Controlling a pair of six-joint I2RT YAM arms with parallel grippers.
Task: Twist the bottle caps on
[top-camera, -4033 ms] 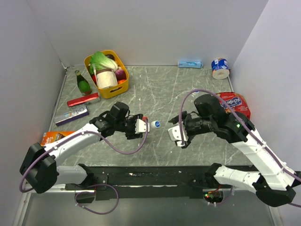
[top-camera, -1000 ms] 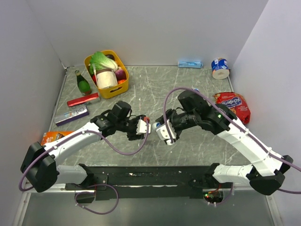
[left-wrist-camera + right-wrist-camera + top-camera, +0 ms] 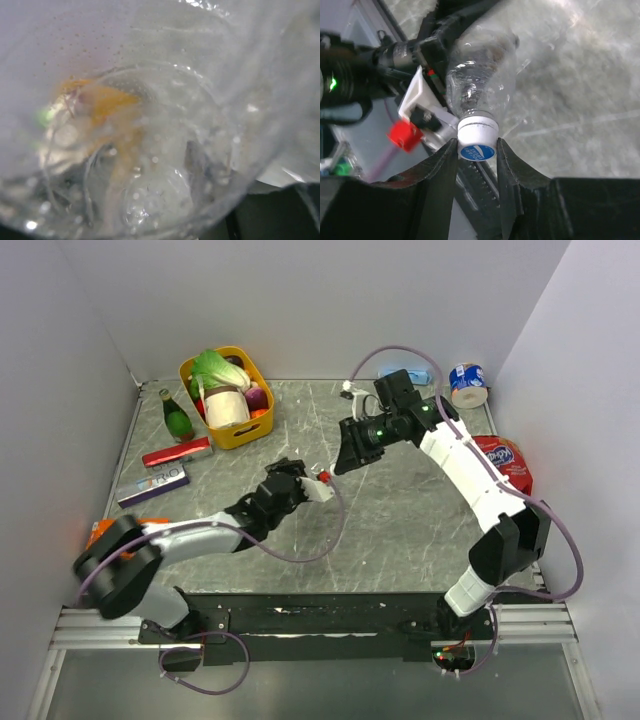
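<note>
A clear bottle lies tilted between the two arms, its neck pointing into my right gripper. Its cap has a white wall and a blue top with a whitish mark. The right gripper's two black fingers press on the cap's sides, so it is shut on the cap. My left gripper holds the bottle's body from the other end. In the left wrist view the bottle fills the frame and hides the fingers. In the top view the right gripper meets the left at mid-table.
A yellow basket of groceries stands at the back left beside a green glass bottle. A red box, a purple box and an orange packet lie along the left. At the right are a tape roll and a red snack bag.
Both grippers moved away from the arm bases toward mid-table. The right arm swung round to reach from the back. Its jaws narrowed onto the cap.
</note>
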